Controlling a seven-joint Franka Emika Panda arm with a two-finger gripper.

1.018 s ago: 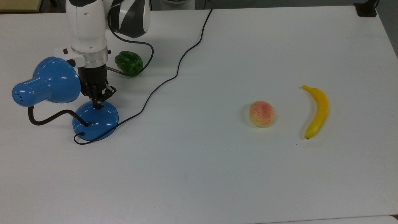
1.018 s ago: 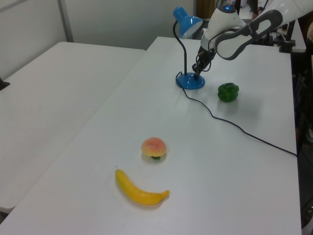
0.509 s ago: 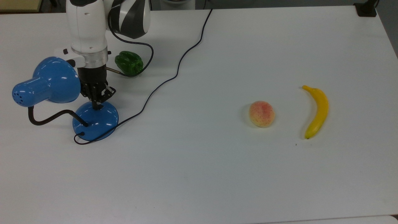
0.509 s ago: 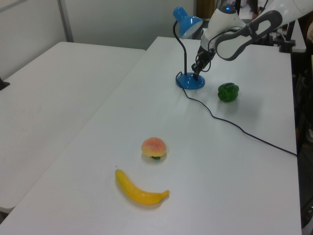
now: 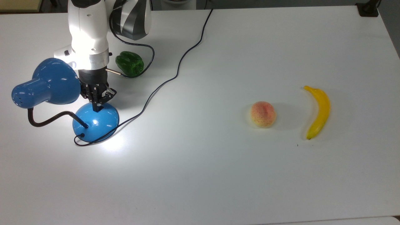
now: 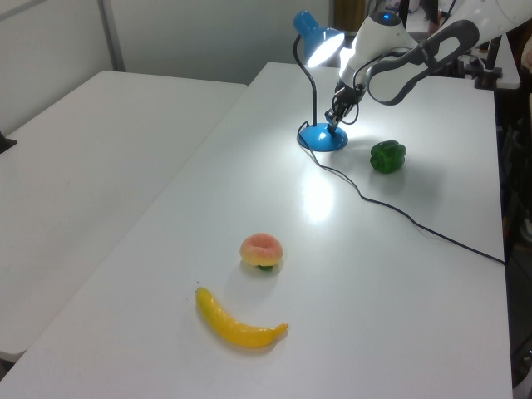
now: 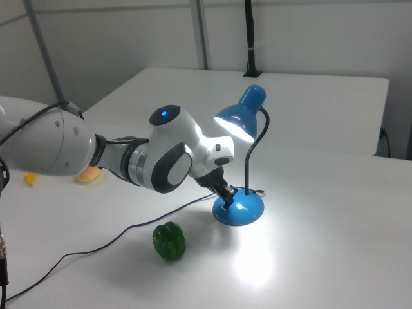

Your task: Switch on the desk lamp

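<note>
- And there it is — the desk lamp (image 5: 62, 103) is lit! A second ago the counter (image 5: 218, 175) below the shade was dull; now a bright pool of light spreads beside the domed base (image 5: 95, 122), and in the right view the shade (image 7: 237, 122) glows from inside.
- The lamp stands at the top view's left end of the counter, with the green pepper (image 5: 129, 63) just behind it.
- The claw (image 5: 97, 107) stays planted on top of the base, fingers clenched together into a single poking tip and holding nothing.
- Peach (image 5: 263, 114) and banana (image 5: 318, 112) sit well apart, untouched.
- Judging by that glow, the switch press has landed — the task looks done, and only lifting clear remains.
</note>
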